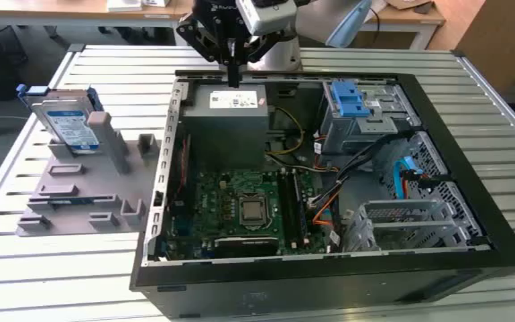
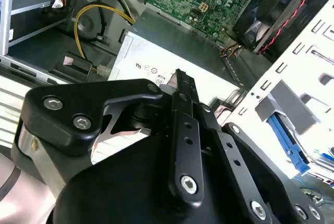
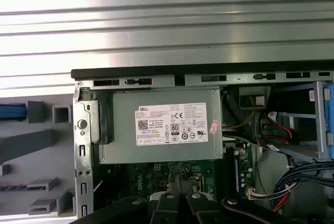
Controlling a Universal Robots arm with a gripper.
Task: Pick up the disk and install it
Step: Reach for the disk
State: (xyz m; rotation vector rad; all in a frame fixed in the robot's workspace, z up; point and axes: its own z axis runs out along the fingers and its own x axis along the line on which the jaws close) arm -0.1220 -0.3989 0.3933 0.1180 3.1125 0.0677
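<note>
The disk [image 1: 72,123], a silver drive with a white-and-blue label and blue side rails, stands upright in a grey holder [image 1: 88,194] on the table, at the exterior view's left of the open computer case [image 1: 329,181]. In the first wrist view a blue rail of the disk [image 3: 11,112] shows edge-on beside the holder. My gripper [image 1: 233,79] hangs over the case's far edge, above the grey power supply [image 1: 226,114], well apart from the disk. Its black fingers [image 2: 182,93] are pressed together with nothing between them, and in the first wrist view the gripper [image 3: 180,195] points down over the power supply [image 3: 164,125].
Inside the case lie a green motherboard [image 1: 244,201], cables [image 1: 356,168], a drive bay with a blue ridged latch [image 1: 351,100] and a metal cage [image 1: 410,225]. A fan [image 2: 282,10] sits at the case wall. The slatted metal table [image 1: 51,268] surrounds the case.
</note>
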